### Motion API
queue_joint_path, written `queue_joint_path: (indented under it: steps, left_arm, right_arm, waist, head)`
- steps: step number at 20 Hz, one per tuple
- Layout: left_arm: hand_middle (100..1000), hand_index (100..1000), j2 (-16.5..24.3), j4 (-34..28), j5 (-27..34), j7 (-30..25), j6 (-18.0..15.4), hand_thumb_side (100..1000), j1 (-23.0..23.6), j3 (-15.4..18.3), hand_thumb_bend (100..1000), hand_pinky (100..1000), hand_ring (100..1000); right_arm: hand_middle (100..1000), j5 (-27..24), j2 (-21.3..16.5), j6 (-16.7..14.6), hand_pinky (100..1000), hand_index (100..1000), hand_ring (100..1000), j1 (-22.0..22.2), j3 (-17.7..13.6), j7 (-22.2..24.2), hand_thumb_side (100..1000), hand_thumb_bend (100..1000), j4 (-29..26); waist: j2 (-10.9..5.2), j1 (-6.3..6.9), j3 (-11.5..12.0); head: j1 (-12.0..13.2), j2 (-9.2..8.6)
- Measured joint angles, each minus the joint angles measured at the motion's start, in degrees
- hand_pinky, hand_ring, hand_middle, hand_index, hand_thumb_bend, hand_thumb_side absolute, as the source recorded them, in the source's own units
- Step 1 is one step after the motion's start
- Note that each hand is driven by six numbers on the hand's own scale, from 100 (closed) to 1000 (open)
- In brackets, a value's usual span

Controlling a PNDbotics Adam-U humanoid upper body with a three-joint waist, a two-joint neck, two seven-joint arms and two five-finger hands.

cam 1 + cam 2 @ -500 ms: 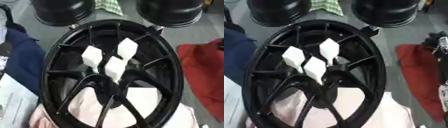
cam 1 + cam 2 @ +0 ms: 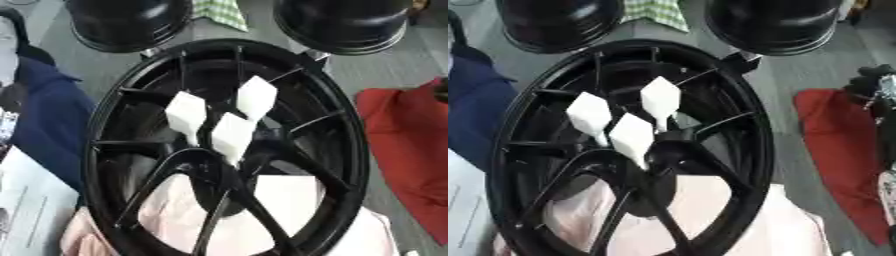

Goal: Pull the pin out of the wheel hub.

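- Left eye view: the black wheel hub (image 2: 229, 150) lies spokes-up, filling the middle, on a pale pink cloth (image 2: 289, 205). Three white-headed pins (image 2: 233, 134) stand together in its centre, heads fanned apart, stems down among the spokes. Parts of robot hands show at the left and right edges.
- Right eye view: the same pins (image 2: 630, 134) sit near the hub centre. At the right edge a dark hand (image 2: 878, 90) hangs over the red cloth (image 2: 833, 150), well apart from the pins; whether its fingers are open I cannot tell.
- Judgement: to do the pull well, pinch one head only and lift along its stem, without knocking its neighbours.
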Motion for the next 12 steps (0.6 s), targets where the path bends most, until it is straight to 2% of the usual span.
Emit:
queue_joint_path:
  steps: [3, 12]
  left_arm:
    - [523, 692, 5.6, 0.0, -0.4, -1.1, 0.3, 466, -0.6, -0.7, 694, 643, 646]
    - [550, 720, 28.5, -0.2, -3.7, -11.1, 0.9, 493, -2.1, -3.7, 676, 680, 670]
  right_arm:
    - [609, 0.0, -0.5, 0.0, 752, 720, 680, 0.4, 0.0, 0.0, 758, 100, 0.0]
    - [608, 0.4, -1.7, -0.1, 752, 720, 680, 1.8, 0.0, -0.1, 764, 100, 0.0]
  waist:
    - [0.02, 0.22, -0.1]
    - [0.49, 0.57, 0.0]
  head:
    - [-0.9, 0.03]
    - [-2.1, 0.04]
